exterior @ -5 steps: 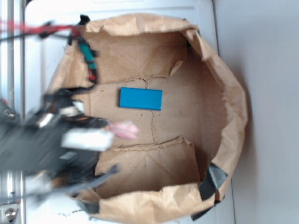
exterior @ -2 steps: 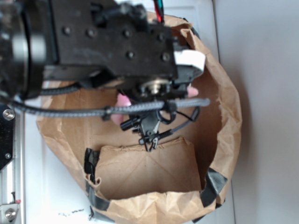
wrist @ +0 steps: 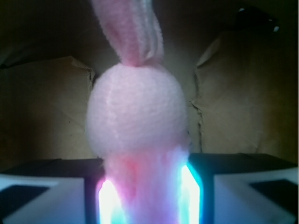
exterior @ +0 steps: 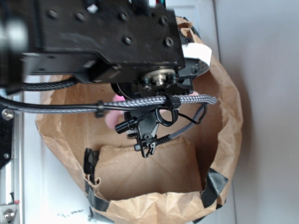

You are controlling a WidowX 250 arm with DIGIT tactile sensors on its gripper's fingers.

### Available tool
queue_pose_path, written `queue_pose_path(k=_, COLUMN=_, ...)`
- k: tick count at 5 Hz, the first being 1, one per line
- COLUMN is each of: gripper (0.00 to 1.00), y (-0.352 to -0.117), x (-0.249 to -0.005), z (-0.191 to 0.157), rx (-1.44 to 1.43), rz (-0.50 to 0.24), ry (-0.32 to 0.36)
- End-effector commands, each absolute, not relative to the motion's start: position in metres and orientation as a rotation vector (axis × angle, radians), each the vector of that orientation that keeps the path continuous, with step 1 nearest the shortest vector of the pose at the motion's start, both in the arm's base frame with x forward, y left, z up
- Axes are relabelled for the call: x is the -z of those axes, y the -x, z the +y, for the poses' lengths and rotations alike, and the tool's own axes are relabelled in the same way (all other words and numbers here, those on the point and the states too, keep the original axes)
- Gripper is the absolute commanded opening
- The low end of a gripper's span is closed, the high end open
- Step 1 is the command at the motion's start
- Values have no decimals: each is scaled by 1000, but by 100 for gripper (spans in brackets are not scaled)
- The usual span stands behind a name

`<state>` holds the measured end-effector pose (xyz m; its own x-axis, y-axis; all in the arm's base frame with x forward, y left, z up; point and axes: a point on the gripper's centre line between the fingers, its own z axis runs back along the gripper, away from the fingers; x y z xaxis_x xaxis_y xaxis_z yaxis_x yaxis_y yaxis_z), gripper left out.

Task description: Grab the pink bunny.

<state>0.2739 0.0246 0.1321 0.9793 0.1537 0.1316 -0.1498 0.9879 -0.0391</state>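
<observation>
Bunny (wrist: 138, 116) sits pinched between the two fingers of the gripper (wrist: 145, 196), its lower body squeezed into the narrow gap and lit pink, white and cyan by the glow on the finger faces. Its round fuzzy part bulges out just beyond the fingertips (wrist: 56, 186), and its long ears rise from there, bunched together and running out of the top of the wrist view. Behind it is the brown paper of the bag (wrist: 42, 107), creased and dim, with a raised flap at either side.

From outside, the black arm (exterior: 103, 37) covers the upper half of the bag (exterior: 229, 121) and hides most of what it holds. Only small patches of pink show: one below the arm body beside the braided cable (exterior: 140, 102), another at the right edge of the wrist. The cable crosses the bag's opening from left to right. The bag's rim is crumpled, with dark tape (exterior: 215, 184) at the lower right corner, and a folded flap lies on its floor near the front
</observation>
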Motion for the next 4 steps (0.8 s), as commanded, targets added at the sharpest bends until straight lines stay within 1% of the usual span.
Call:
queue_pose_path(k=1, gripper=0, y=-272, x=-166, z=6, rx=-146, rz=-176, ry=-6)
queue_pose_path(k=2, gripper=0, y=-275, x=-168, z=0, rx=-147, rz=-170, ry=-24)
queue_pose_path(k=3, gripper=0, y=-272, x=-173, z=-4, rx=-132, rz=-183, ry=-9)
queue_pose_path(k=4, gripper=0, y=-271, x=-174, z=-7, rx=-118, rz=-186, ry=-16)
